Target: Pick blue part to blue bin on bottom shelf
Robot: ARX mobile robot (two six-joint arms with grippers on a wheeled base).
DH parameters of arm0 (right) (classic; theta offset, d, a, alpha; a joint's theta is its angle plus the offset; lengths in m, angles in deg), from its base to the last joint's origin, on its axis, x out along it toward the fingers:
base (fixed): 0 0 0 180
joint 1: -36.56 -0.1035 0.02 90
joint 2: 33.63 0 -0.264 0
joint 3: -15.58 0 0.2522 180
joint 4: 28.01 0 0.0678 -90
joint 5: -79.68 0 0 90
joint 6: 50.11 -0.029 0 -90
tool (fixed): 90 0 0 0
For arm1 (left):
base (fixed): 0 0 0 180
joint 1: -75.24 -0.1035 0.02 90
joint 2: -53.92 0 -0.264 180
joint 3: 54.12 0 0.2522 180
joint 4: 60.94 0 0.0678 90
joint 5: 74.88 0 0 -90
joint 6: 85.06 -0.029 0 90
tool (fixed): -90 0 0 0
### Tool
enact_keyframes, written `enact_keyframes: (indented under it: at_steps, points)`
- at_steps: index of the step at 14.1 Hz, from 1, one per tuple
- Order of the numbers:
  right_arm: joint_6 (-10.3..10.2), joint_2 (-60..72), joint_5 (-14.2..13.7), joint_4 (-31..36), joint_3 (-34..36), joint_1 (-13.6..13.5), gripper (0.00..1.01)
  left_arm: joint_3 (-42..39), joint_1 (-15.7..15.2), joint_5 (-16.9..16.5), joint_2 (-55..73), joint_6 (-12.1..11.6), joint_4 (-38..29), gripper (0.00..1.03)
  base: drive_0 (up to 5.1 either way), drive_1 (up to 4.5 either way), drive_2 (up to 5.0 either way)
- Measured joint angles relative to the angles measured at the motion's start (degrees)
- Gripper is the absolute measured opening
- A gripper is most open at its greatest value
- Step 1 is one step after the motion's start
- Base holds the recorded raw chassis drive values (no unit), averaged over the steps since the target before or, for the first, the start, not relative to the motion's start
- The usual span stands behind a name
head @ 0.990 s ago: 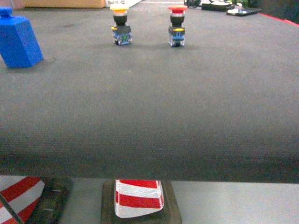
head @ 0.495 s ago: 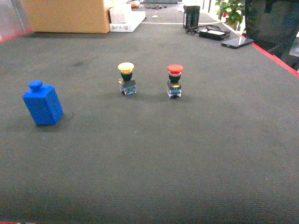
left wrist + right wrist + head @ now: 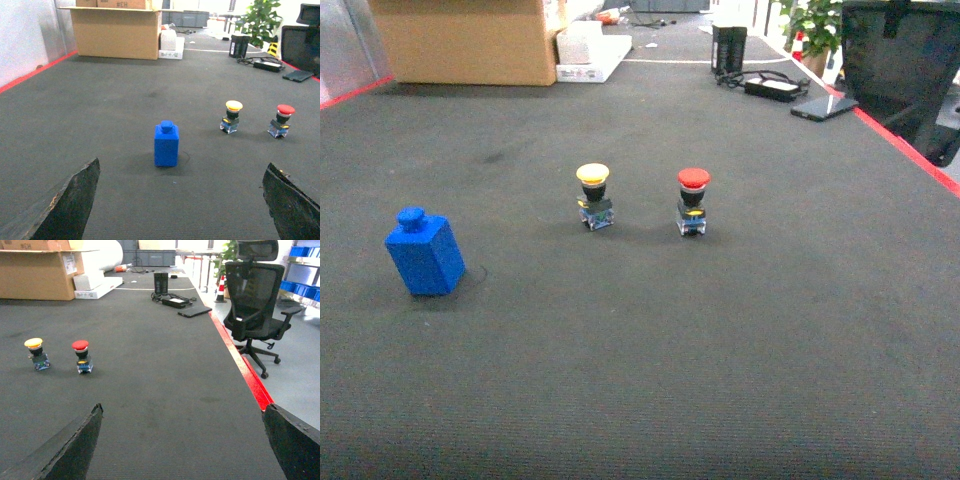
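Note:
The blue part (image 3: 425, 252) is a small blue block with a round knob on top, standing upright on the dark table (image 3: 740, 350) at the left. In the left wrist view the blue part (image 3: 166, 144) stands straight ahead of my left gripper (image 3: 182, 162), some way beyond its fingertips (image 3: 82, 190); the jaws are wide apart and empty. My right gripper (image 3: 183, 406) is open over bare table near the red right edge, with nothing between its fingers (image 3: 287, 432). Neither gripper shows in the head view. Blue bins on shelves show at the top right of the right wrist view.
A yellow push button (image 3: 593, 194) and a red push button (image 3: 692, 199) stand mid-table. A cardboard box (image 3: 465, 40) sits at the back left, cables and a black device (image 3: 775, 85) at the back right. An office chair (image 3: 255, 305) stands off the right edge.
The head view has risen from the table's front edge, where striped cones showed below, to looking down over the tabletop. The blue part and both buttons stand as before.

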Motion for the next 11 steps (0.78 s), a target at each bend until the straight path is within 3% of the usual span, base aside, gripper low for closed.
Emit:
enact_keyframes:
  at_steps: [6,7,8,9,11]
  points:
    - [0.02,0.0,0.0,0.0,0.0,0.0,0.98,0.02,0.07,0.31,0.11,0.02,0.55,0.98,0.0,0.0,0.0]
    - [0.02,0.0,-0.04,0.0,0.0,0.0,0.98,1.57,3.13,5.68,4.72,0.2,4.48,0.98,0.0,0.0,0.0]
    - [0.02,0.0,0.04,0.09,0.0,0.0,0.98,1.6,7.61,10.1,18.91,1.42,-4.63,0.98,0.0,0.0,0.0]
    - [0.02,0.0,0.02,-0.02,0.0,0.0,0.98,1.97,9.92,10.16,38.32,1.99,-21.35,0.98,0.0,0.0,0.0]
    - [0.02,-0.02,0.0,0.02,0.0,0.0,0.98,8.79,9.09,9.64,65.35,1.97,-42.14,0.98,0.0,0.0,0.0]
